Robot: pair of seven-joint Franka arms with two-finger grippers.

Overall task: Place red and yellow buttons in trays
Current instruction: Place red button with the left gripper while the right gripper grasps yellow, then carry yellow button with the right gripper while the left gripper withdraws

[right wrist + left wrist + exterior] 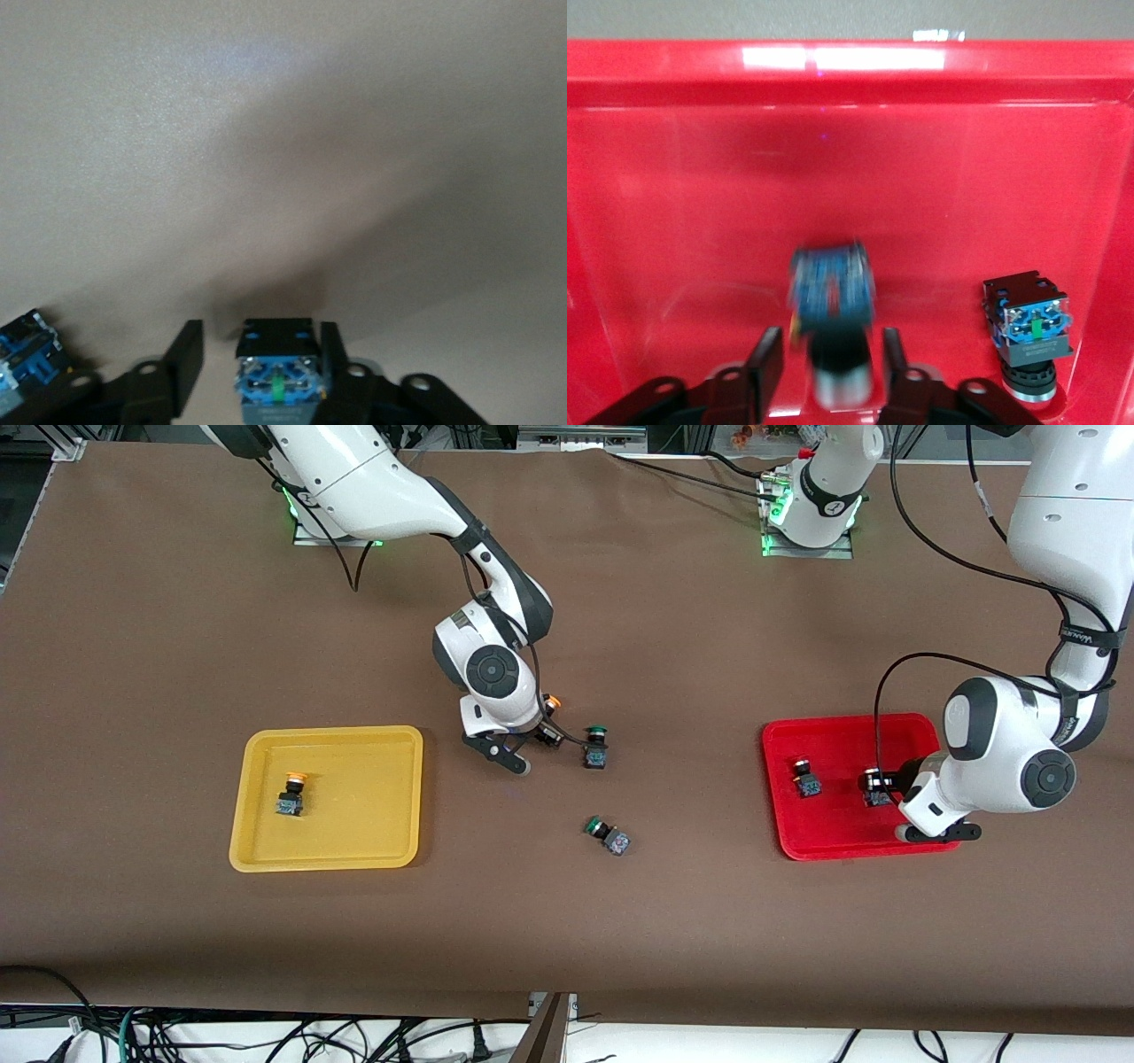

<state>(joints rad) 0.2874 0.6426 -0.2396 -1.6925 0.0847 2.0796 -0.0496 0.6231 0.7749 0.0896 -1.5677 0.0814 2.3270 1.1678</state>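
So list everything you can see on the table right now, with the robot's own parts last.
table: one, brown top.
yellow tray: one, toward the right arm's end.
red tray: one, toward the left arm's end.
yellow push buttons: two, orange-yellow caps; one in the yellow tray, one on the table between the right gripper's fingers.
red push buttons: two, both in the red tray; one lying free, one between the left gripper's fingers.
green push buttons: two, on the table between the trays; both tipped over, one nearer the camera.
right gripper: open, low at the table's middle.
left gripper: open, over the red tray.
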